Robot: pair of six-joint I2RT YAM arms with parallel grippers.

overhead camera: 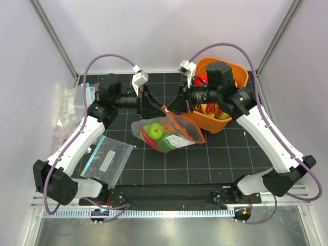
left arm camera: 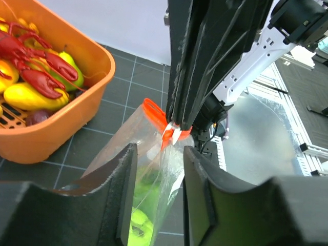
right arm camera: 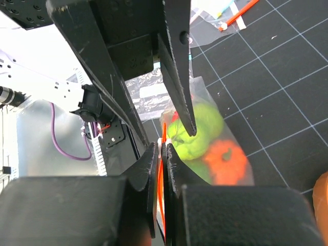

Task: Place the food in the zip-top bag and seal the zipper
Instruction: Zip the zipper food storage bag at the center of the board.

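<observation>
The zip-top bag point(overhead camera: 174, 134) hangs in the air over mid-table with a green fruit point(overhead camera: 155, 131) and red food inside. Its orange-red zipper point(overhead camera: 190, 128) runs from its raised far corner to the right. My right gripper point(overhead camera: 173, 105) is shut on the zipper's end, which shows as an orange strip between its pads in the right wrist view point(right arm camera: 162, 177). My left gripper point(overhead camera: 154, 104) is open, and its jaws straddle the bag point(left arm camera: 154, 169) just below the pinched zipper point(left arm camera: 166, 125) without closing on it. Green point(right arm camera: 197, 130) and orange point(right arm camera: 225, 161) food show through the plastic.
An orange basket point(overhead camera: 233, 120) at the back right holds more food, including a red lobster point(left arm camera: 36, 66) and yellow pieces. A second clear bag with a teal-blue edge point(overhead camera: 107, 159) lies at the front left. More plastic bags point(overhead camera: 69, 102) sit by the left wall.
</observation>
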